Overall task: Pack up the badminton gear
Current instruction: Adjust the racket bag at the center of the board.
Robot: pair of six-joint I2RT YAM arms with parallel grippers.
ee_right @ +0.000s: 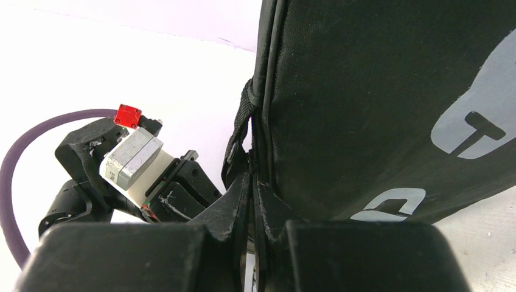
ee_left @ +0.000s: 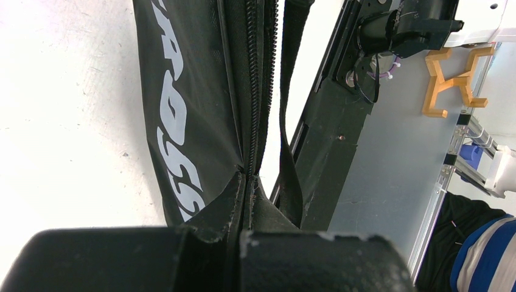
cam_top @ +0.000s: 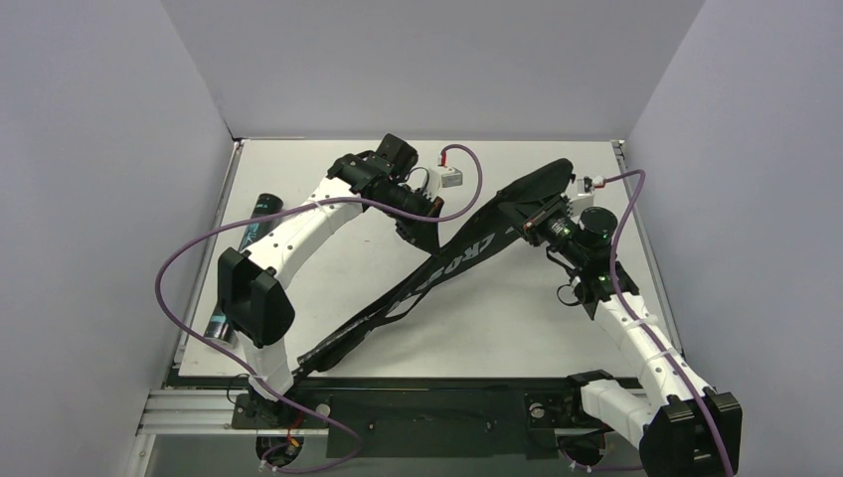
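Left gripper point(ee_left: 243, 238) and right gripper point(ee_right: 252, 204) each clamp an edge of the bag point(cam_top: 452, 263), slanting across the white table point(cam_top: 517, 318) between grey walls point(cam_top: 427, 60); tube point(cam_top: 260, 214) lies at the table's left edge.

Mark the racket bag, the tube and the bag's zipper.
racket bag point(cam_top: 452, 262): top external view, on the white lettering at mid-length.
tube point(cam_top: 263, 209): top external view, on its far end.
zipper point(ee_left: 252, 91): left wrist view, on the zipper teeth along the bag's edge.
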